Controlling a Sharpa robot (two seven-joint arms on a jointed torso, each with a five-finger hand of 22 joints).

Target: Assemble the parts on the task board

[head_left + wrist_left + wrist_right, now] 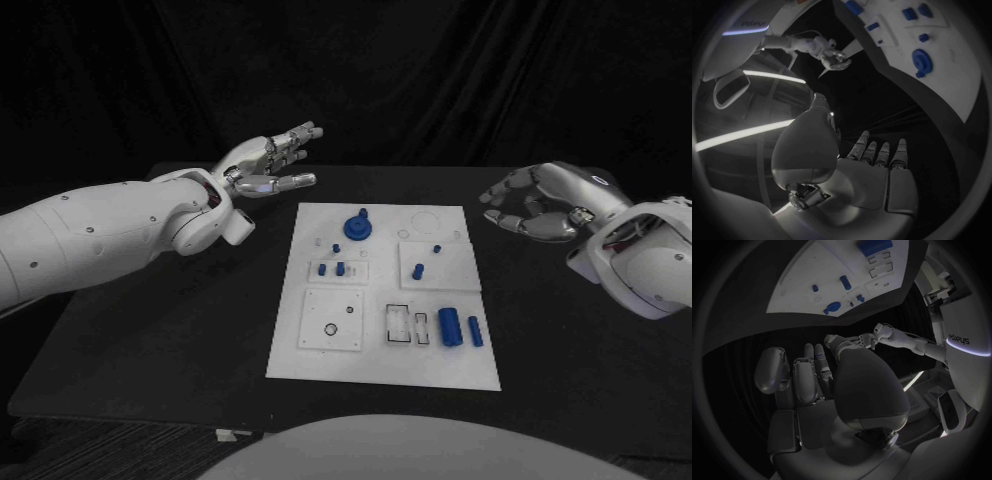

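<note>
task board (433, 370) between left hand (271, 160), right hand (541, 205)

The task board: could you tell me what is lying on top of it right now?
On the task board lie small blue parts: a round one at the far end, two cylinders at the near right. Nothing covers it.

Two white, rounded arm shells dotted with small dark screws are being shown, each ended by a silver hand: left hand (268, 160), right hand (545, 203).

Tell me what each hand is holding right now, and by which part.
Nothing is held. The left hand and the right hand both hang above the black table, fingers apart, on either side of the white board.
</note>
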